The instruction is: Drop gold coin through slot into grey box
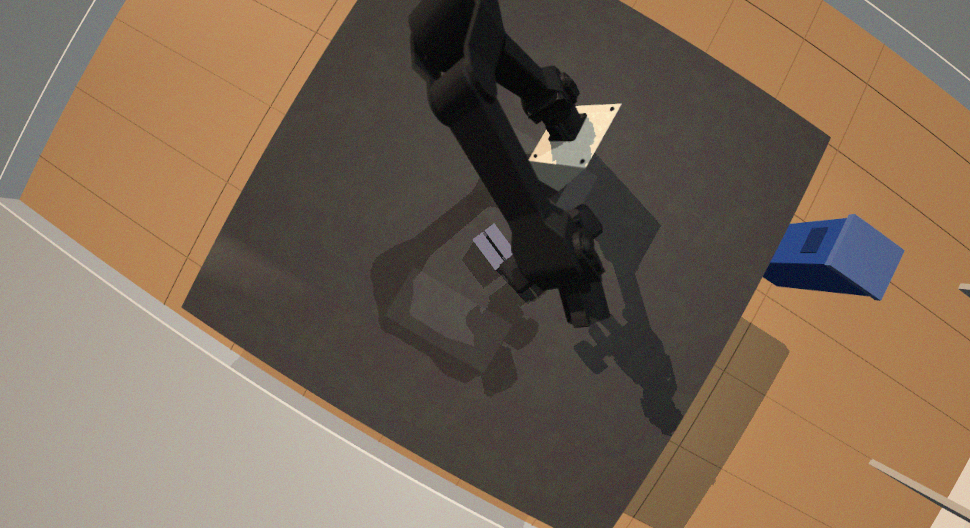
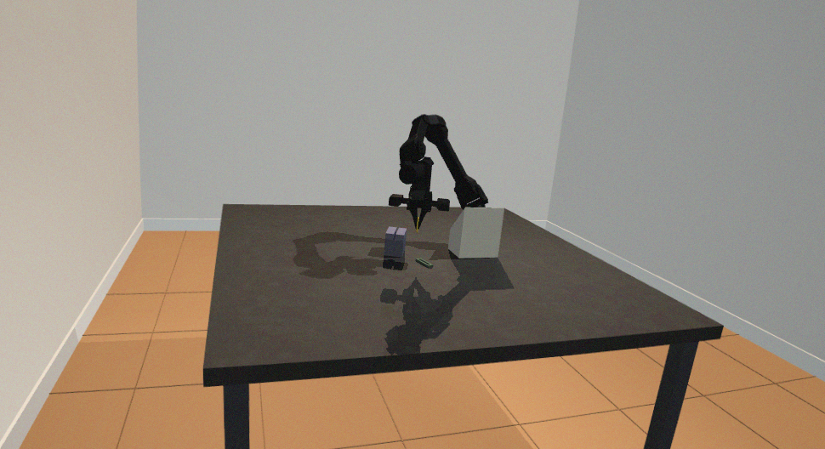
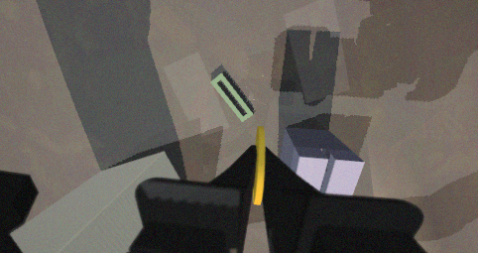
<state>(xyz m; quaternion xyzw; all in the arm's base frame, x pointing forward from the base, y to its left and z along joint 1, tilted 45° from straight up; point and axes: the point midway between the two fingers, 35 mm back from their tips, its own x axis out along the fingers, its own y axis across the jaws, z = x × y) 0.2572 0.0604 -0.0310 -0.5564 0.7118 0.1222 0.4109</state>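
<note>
My gripper (image 2: 417, 226) (image 3: 257, 151) is shut on the gold coin (image 2: 418, 222) (image 3: 260, 167). The coin is on edge, and its lower part sticks out past the fingertips. The gripper points down and is raised above the table. The grey box (image 1: 483, 247) (image 2: 395, 244) (image 3: 344, 174) stands upright, to the right of the gripper in the wrist view and left of it in the exterior view. A narrow dark slot crosses its lid. The green holder (image 2: 423, 262) (image 3: 245, 116) is empty and lies on the table; I cannot make it out in the top view.
A large pale block (image 1: 606, 127) (image 2: 483, 232) (image 3: 114, 206) stands on the dark table (image 1: 291, 151) (image 2: 548, 290), right of the gripper in the exterior view. The arm's folded links reach over it. A blue box (image 1: 865, 256) is beyond the table's edge in the top view.
</note>
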